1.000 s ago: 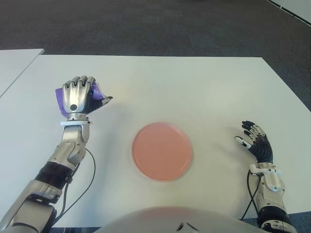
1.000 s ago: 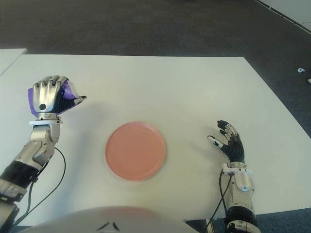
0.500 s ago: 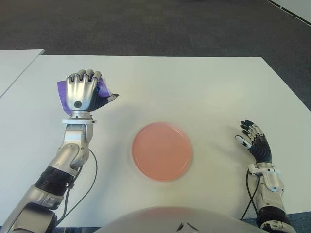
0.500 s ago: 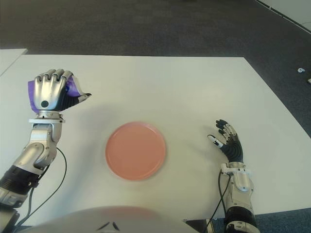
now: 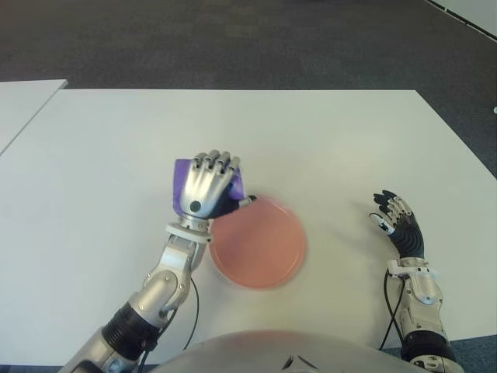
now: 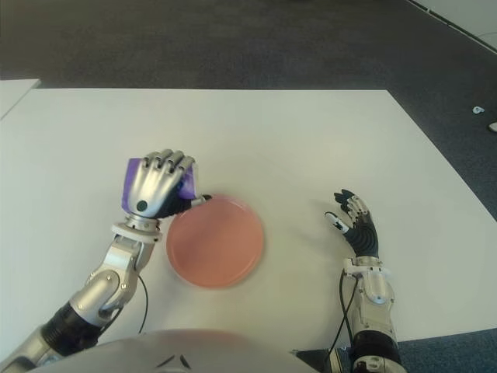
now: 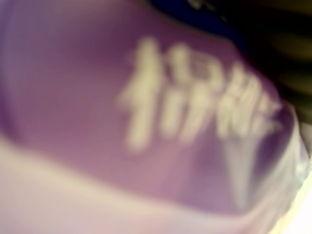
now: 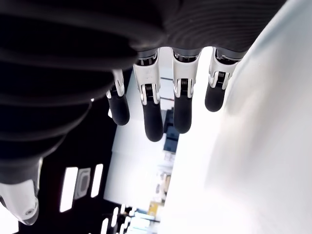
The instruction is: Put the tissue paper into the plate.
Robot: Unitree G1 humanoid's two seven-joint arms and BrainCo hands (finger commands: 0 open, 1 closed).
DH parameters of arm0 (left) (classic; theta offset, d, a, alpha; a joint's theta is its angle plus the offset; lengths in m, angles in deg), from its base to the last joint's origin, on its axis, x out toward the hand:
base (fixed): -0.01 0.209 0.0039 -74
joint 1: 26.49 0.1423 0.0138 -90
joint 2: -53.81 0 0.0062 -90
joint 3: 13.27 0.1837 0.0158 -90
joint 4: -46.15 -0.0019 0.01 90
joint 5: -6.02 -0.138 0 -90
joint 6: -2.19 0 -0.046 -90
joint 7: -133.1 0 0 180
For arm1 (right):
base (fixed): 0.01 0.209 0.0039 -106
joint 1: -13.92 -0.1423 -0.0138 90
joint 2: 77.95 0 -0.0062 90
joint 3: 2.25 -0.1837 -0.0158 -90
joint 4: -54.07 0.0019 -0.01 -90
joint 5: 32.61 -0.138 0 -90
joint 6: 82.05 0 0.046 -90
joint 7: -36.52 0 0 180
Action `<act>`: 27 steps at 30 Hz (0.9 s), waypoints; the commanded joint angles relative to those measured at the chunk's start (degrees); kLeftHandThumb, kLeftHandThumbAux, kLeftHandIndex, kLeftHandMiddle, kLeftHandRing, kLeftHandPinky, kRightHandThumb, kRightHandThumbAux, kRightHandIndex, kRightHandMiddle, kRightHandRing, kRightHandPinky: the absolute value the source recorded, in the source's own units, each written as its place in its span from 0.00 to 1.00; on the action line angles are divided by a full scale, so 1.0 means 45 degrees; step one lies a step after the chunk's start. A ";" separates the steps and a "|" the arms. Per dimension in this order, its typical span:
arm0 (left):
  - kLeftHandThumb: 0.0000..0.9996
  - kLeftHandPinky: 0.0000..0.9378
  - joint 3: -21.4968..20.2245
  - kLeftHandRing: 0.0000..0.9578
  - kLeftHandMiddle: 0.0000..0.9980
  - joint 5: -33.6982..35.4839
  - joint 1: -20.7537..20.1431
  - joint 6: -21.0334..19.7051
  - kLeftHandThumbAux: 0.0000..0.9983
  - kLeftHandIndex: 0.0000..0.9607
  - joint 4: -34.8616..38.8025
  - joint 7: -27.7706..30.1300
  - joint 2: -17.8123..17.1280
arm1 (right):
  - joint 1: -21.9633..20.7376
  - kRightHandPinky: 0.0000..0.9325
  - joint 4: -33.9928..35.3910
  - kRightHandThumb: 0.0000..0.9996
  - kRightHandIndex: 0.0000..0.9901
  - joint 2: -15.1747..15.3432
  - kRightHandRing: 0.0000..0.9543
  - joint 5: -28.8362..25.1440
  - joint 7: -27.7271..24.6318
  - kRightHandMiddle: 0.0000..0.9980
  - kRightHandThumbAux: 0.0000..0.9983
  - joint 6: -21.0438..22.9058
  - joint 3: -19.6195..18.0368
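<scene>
Nearest the robot, the right hand (image 5: 400, 228) shows low on the right side of the white table (image 5: 326, 140), well apart from the plate, palm turned inward and its dark fingers (image 8: 148, 109) extended and loosely spread, gripping nothing. The right forearm runs straight up from the table's near edge with a black cable beside it.

The left arm reaches in from the lower left, forearm slanting up toward the middle of the table, wrist bent so the silver back of the left hand (image 5: 205, 189) faces the camera. Its fingers are curled tight around the purple tissue paper (image 5: 181, 180), which shows behind the knuckles and fills the left wrist view with blurred purple and pale lettering.

The pink plate (image 5: 260, 245) lies flat at the table's centre; the closed left hand shows at its upper-left rim, thumb tip over the edge.

Beyond the table is dark carpet (image 5: 233, 39).
</scene>
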 commanded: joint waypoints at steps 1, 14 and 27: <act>0.86 0.92 0.0335 0.90 0.56 -0.0678 0.0002 0.0391 0.66 0.43 0.0488 0.0610 0.0265 | 0.0493 0.19 0.0073 0.20 0.20 -0.0550 0.25 0.0296 0.0303 0.30 0.58 0.1077 0.0379; 0.86 0.91 0.1140 0.89 0.55 -0.0918 0.0363 0.1242 0.66 0.43 0.0466 0.1281 0.1137 | 0.1027 0.15 0.0225 0.21 0.15 -0.0948 0.20 0.0408 0.0286 0.26 0.60 0.0238 0.0664; 0.86 0.91 0.1197 0.89 0.54 -0.0255 0.0432 0.2991 0.66 0.42 0.0375 0.1745 0.0613 | 0.1189 0.11 -0.0090 0.16 0.12 -0.1356 0.16 -0.0753 -0.0798 0.22 0.68 -0.0773 0.0536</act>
